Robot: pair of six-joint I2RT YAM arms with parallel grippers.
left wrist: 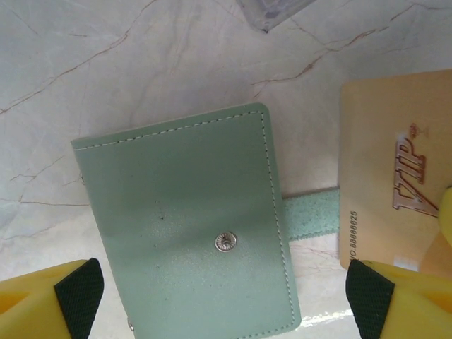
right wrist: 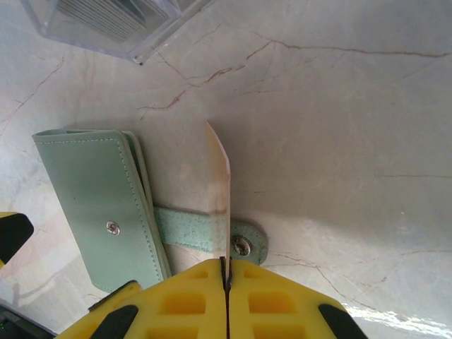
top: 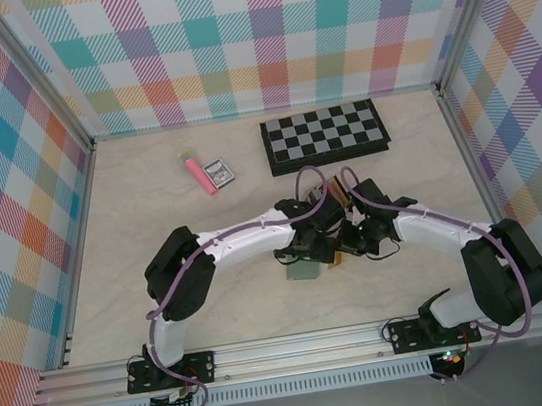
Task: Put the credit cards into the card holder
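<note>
Table (top: pixel 151 210): card holder (left wrist: pixel 183 219) lies folded, tab loose toward 3 o'clock | left gripper (left wrist: pixel 224 293) released, astride it | right gripper (right wrist: pixel 227 282) pinches gold credit card (right wrist: pixel 219 176) upright at holder's 3 o'clock | step: insertion pending | next: likely spread holder open first

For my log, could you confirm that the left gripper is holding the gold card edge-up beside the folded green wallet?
Not quite: the right gripper, not the left, holds the gold card, as the right wrist view shows. It is edge-up beside the folded green wallet, as you said.
</note>
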